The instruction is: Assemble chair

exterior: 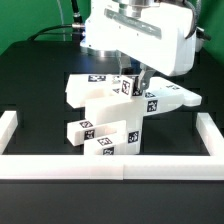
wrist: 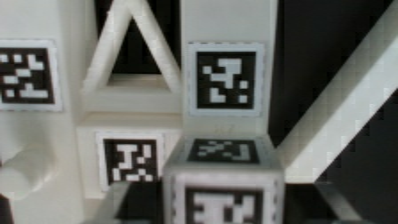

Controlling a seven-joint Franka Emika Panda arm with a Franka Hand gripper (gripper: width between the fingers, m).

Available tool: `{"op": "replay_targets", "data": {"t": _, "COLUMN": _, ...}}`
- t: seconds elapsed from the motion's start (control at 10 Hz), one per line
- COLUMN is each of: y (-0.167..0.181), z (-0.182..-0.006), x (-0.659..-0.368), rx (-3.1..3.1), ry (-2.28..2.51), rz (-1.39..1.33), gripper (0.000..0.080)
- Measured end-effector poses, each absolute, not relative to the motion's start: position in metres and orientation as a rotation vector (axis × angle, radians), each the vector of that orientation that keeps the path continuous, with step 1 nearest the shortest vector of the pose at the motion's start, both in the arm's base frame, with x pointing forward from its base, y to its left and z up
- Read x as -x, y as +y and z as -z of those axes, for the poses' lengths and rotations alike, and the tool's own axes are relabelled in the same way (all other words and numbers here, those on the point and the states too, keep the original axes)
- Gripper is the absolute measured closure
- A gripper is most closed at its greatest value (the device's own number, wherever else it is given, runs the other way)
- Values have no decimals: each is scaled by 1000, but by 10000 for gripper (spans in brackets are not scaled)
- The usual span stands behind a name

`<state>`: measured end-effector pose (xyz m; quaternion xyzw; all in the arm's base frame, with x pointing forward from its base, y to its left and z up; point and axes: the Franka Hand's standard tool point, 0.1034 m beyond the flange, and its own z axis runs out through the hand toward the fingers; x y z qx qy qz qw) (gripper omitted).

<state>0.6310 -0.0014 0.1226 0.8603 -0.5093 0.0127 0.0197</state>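
Note:
The chair is a cluster of matte-white tagged parts in the middle of the black table. A flat slab [exterior: 168,98] juts toward the exterior view's right, a wider slab [exterior: 92,92] lies behind, and tagged blocks [exterior: 84,130] stand stacked in front. My gripper [exterior: 130,84] hangs over the middle of the cluster, shut on a small tagged block [exterior: 127,86]. In the wrist view that small block [wrist: 222,188] sits between my dark fingers [wrist: 132,205]. Beyond it are tagged posts of the leg frame [wrist: 228,80]. My gripper [wrist: 222,205] hides the block's underside.
A low white border wall [exterior: 110,166] runs along the front, with side walls on the exterior view's left [exterior: 8,126] and right [exterior: 212,130]. The big white arm [exterior: 140,35] fills the space above the parts. Dark cables hang at the back.

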Motion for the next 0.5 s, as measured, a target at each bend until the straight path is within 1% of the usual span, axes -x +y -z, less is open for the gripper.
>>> {"op": "replay_targets", "data": {"t": 0.1, "y": -1, "z": -123, "x": -631, "rx": -2693, "ry": -1532, "rz": -37, "gripper": 332}}
{"op": "replay_targets", "data": {"t": 0.2, "y": -1, "z": -123, "x": -631, "rx": -2737, "ry": -1446, "rz": -35, "gripper": 193}}
{"op": "replay_targets", "data": {"t": 0.3, "y": -2, "z": -123, "x": -631, "rx": -2788, "ry": -1345, "rz": -33, "gripper": 193}}
{"op": "replay_targets", "data": {"t": 0.4, "y": -2, "z": -123, "x": -631, "rx": -2830, "ry": -1252, "rz": -30, "gripper": 163}}
{"op": "replay_targets", "data": {"t": 0.5, "y": -2, "z": -123, "x": -631, "rx": -2868, "ry": -1160, "rz": -28, "gripper": 163}}
